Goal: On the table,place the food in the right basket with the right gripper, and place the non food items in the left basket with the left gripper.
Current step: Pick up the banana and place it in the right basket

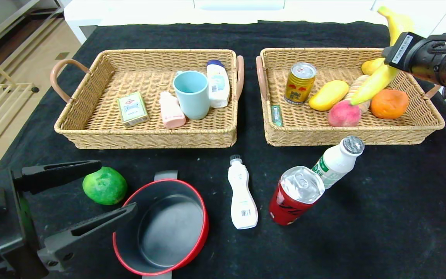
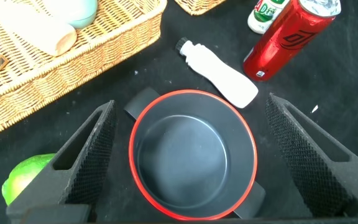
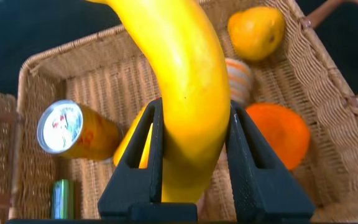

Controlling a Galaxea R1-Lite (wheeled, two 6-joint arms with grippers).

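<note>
Banana [image 1: 378, 79] hangs over the right basket [image 1: 434, 124], clamped about mid-length in the right gripper [image 3: 194, 155], whose two black fingers [image 3: 143, 149] press on either side of the yellow peel. It looks light and slightly soft, with a smooth curved skin that could swivel in a narrow pinch, so I'd judge a hold near the middle of the curve, as here, the steadiest; too hard a squeeze would bruise it. Below it lie an orange [image 1: 389, 103], a peach [image 1: 343, 113], a mango [image 1: 328, 95] and a gold can [image 1: 299, 83], so the free floor of the basket is toward 12 o'clock. At 7 o'clock on the tabletop [image 1: 381, 217] the left gripper [image 2: 191, 162] stands wide apart over the red-rimmed pot [image 1: 161, 228], holding nothing. That pot looks stiff and the heaviest item left; its rim or stub handle seems the place to take it. A green fruit [image 1: 105, 186], white bottle [image 1: 242, 195] and red can [image 1: 294, 195] wait nearby.
</note>
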